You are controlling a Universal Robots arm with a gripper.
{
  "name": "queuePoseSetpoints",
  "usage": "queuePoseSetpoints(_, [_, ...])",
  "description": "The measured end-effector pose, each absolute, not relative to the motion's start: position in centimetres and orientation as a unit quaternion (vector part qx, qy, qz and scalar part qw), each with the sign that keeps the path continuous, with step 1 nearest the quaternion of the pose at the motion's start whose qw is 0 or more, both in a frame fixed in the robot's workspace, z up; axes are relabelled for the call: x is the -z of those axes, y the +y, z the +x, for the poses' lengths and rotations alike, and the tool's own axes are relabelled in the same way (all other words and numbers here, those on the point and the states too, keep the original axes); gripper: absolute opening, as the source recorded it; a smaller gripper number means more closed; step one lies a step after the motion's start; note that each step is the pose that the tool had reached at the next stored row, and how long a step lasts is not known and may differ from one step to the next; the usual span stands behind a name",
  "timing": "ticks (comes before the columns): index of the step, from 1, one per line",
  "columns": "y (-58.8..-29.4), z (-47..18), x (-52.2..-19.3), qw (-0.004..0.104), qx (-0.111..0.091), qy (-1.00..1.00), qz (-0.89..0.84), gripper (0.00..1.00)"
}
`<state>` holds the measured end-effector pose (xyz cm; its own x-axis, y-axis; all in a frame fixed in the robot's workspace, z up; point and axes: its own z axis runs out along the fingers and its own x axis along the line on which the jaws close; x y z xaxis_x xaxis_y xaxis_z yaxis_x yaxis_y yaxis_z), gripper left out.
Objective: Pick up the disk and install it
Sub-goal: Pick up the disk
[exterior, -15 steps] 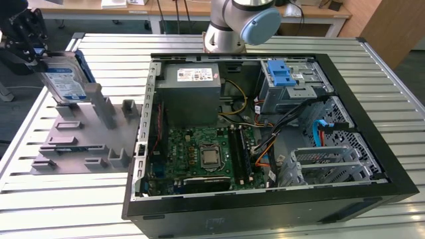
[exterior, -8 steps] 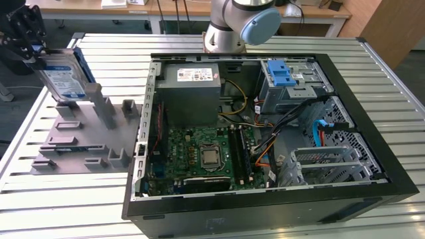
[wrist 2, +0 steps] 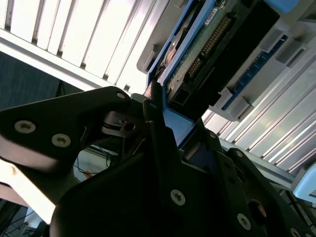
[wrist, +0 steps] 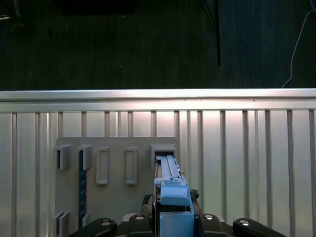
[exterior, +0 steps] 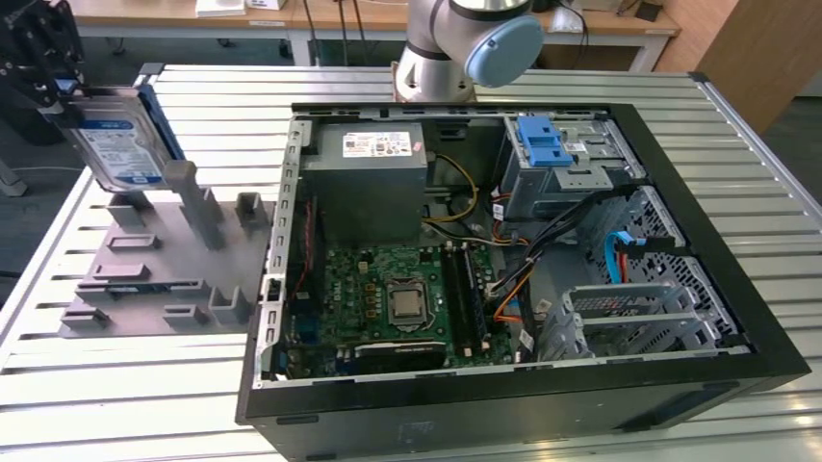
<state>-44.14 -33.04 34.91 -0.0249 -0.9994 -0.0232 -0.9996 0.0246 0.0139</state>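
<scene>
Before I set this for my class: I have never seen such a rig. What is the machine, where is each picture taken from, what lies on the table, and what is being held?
The machine is one robot arm with a claw at its end, standing at a slatted metal table. The exterior view comes from a camera off the arm and takes in the whole scene. Both wrist views come from cameras that ride on the arm near the claw. On the table are an open computer case, its boards and cables showing, and, to the exterior view's left of it, a grey holder with slots. The claw is shut on the disk, a flat silver drive with blue side rails, held upright over the holder. The disk is not yet in the case.
</scene>
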Motion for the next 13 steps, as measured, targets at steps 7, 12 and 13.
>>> queuePoseSetpoints(7, [-33.0, -44.1, -35.7, 0.003, -0.013, 0.716, -0.698, 0.36])
queuePoseSetpoints(12, [-33.0, -44.1, -36.2, 0.003, -0.013, 0.716, -0.698, 0.36])
queuePoseSetpoints(13, [-33.0, -44.1, -36.3, 0.003, -0.013, 0.716, -0.698, 0.36])
